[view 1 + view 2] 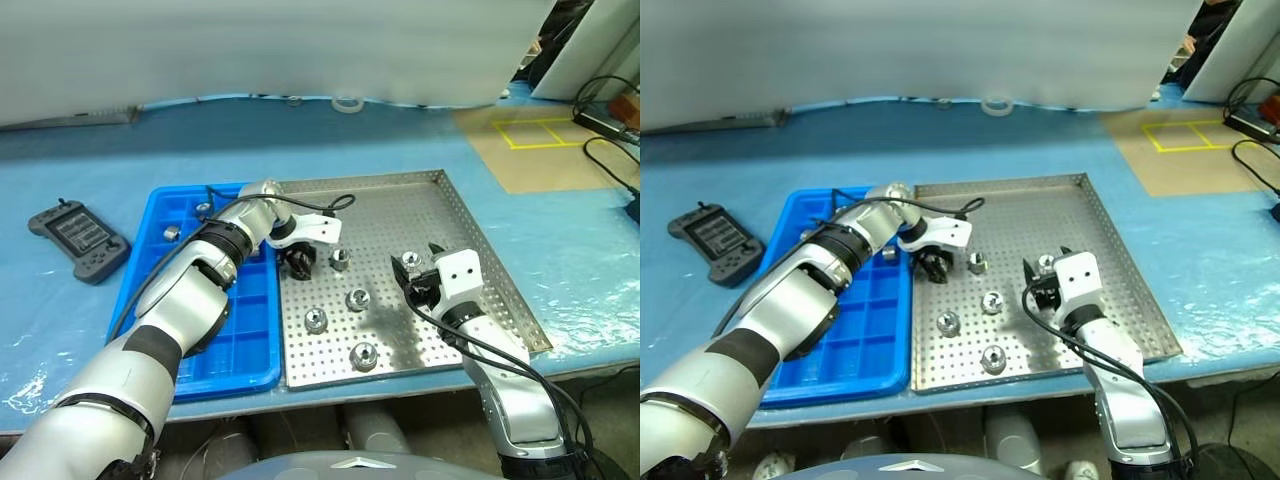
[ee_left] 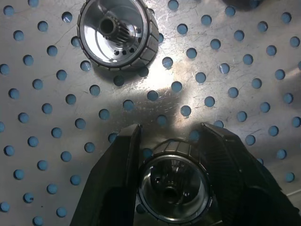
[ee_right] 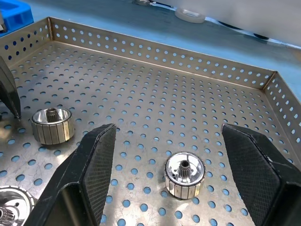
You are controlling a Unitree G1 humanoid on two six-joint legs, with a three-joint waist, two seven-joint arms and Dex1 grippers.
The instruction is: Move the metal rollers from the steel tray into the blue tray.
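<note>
My left gripper [image 1: 298, 262] points down at the left side of the steel tray [image 1: 400, 200] and is shut on a metal roller [image 2: 174, 186] that rests on the perforated floor. A second roller [image 2: 117, 35] lies just to the right of it. Several more rollers [image 1: 358, 298] are scattered over the tray's near half. My right gripper [image 3: 169, 132] is held level and open over the tray's right part, with one roller [image 3: 184, 175] lying between and below its fingers. The blue tray [image 1: 240, 350] adjoins the steel tray's left side and has three rollers [image 1: 172, 232] in its far compartments.
A black handheld remote [image 1: 78, 238] lies left of the blue tray. A roll of tape [image 1: 347, 103] sits at the table's far edge. At the far right are a brown mat with yellow tape [image 1: 540, 140] and black cables [image 1: 610, 160].
</note>
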